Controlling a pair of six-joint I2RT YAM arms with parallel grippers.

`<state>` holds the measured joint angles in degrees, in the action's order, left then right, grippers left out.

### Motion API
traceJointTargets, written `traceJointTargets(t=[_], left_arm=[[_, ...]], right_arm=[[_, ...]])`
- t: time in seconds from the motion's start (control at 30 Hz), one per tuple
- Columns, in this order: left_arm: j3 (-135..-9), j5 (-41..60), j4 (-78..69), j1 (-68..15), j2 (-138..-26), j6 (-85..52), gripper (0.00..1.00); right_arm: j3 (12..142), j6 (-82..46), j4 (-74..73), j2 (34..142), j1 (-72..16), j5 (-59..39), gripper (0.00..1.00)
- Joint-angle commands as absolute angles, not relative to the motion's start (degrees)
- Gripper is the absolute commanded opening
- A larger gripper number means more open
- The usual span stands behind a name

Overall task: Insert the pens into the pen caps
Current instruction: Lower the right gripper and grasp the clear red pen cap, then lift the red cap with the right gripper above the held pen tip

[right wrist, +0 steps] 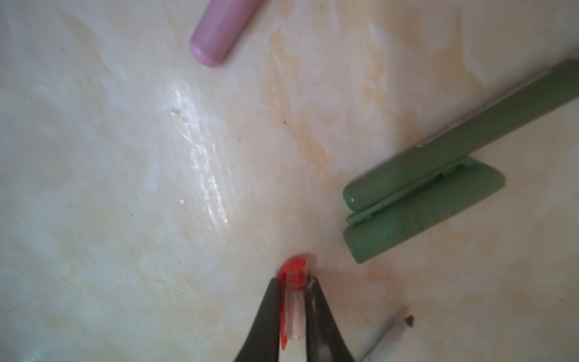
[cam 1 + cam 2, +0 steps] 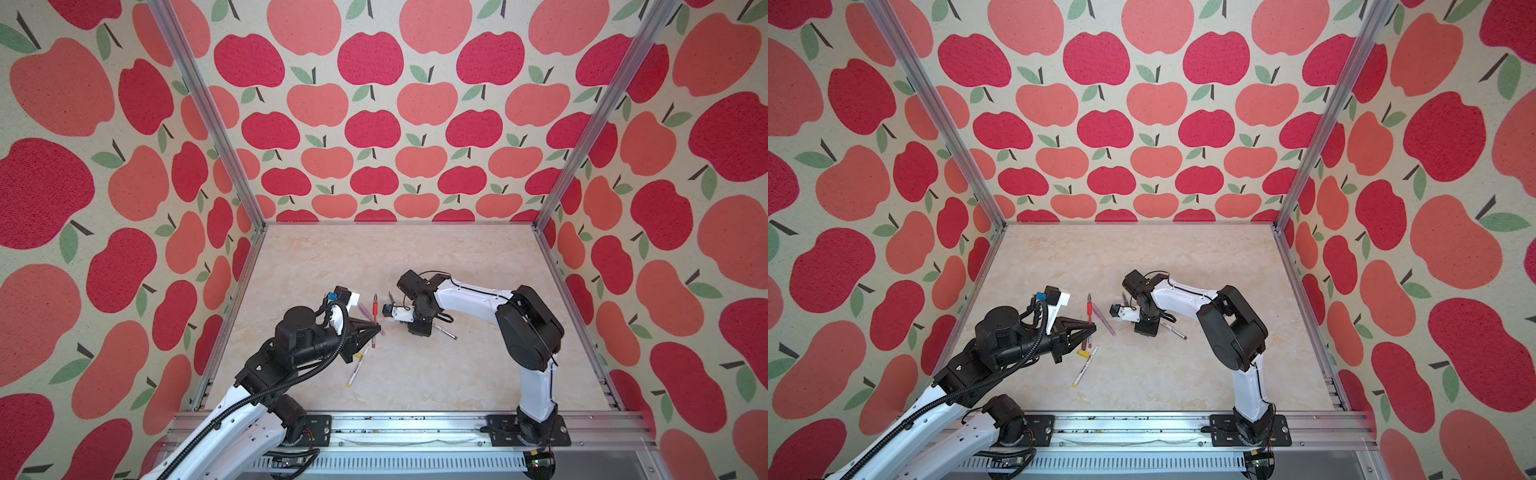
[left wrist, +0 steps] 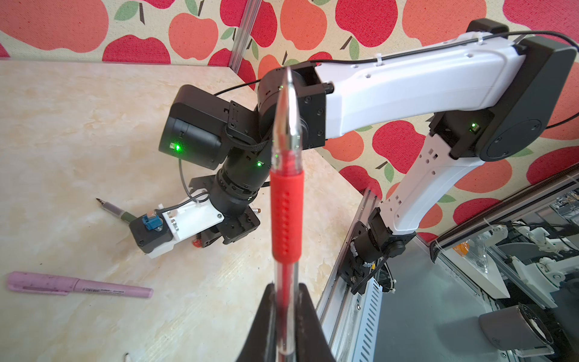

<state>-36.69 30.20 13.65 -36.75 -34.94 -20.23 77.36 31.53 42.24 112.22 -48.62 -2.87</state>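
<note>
- The left gripper (image 3: pixel 286 291) is clamped on the red pen (image 3: pixel 286 200). The pen is held up off the table (image 2: pixel 374 257) with its bare tip sticking out past the fingers.
- The right gripper (image 1: pixel 294 291) is down at the table, jaws pinched shut on the red cap (image 1: pixel 294 279). That pair is grabbed but not joined yet, since pen and cap are well apart.
- Just beside the right gripper, the green cap (image 1: pixel 423 213) lies touching the green pen (image 1: pixel 470 138). They sit side by side and not fitted together, so that pair isn't done.
- On the right gripper's other side there's a white pen (image 1: pixel 393 333) with a dark tip showing and no cap on it.
- Between the two grippers lies the lilac pen (image 3: pixel 94 286). It looks like its cap is on, so that's probably the one finished pair.
- Down under the left gripper, the yellow cap (image 2: pixel 1084 354) sits next to the yellow-print pen (image 2: pixel 357 368), separate from it.
- The brown cap can't be picked out for sure.
- Rough tally: likely one of the five is done, red is in progress, and three are left.
</note>
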Motion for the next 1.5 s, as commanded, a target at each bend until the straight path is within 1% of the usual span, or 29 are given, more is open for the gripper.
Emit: traceJointTargets(t=[0.0, 0.23, 0.47, 0.73, 0.93, 1.03, 1.27, 1.47], left_arm=[[-36.9, 30.0, 11.9, -36.5, -35.4, -19.9, 0.05], [-36.5, 30.2, 9.1, -36.5, -37.5, -19.9, 0.05], [-35.5, 30.8, 3.1, -36.6, -41.3, -20.8, 0.05], [-35.9, 32.0, -0.9, -36.8, -45.7, -21.9, 0.05], [-36.2, 32.3, -3.2, -37.6, -48.3, -23.0, 0.05], [-36.8, 32.1, -4.0, -38.5, -50.0, -23.3, 0.05], [-38.6, 31.3, -5.4, -41.2, -53.3, -23.5, 0.05], [-38.9, 31.0, -7.2, -41.9, -55.2, -24.4, 0.05]], right_arm=[[76.2, 26.1, 39.3, 107.1, -47.9, -5.9, 0.15], [73.0, 14.7, 31.9, 99.6, -44.5, -10.3, 0.16], [68.2, -5.3, 24.1, 91.3, -41.4, -10.3, 0.16], [61.5, -23.3, 10.4, 79.3, -40.3, -10.9, 0.18], [60.4, -33.0, 4.8, 73.6, -39.7, -8.9, 0.19], [59.2, -37.5, 0.3, 71.3, -39.3, -9.8, 0.19], [57.3, -44.5, -6.8, 68.2, -39.0, -11.5, 0.19], [55.1, -48.4, -12.6, 66.9, -39.0, -13.0, 0.19]])
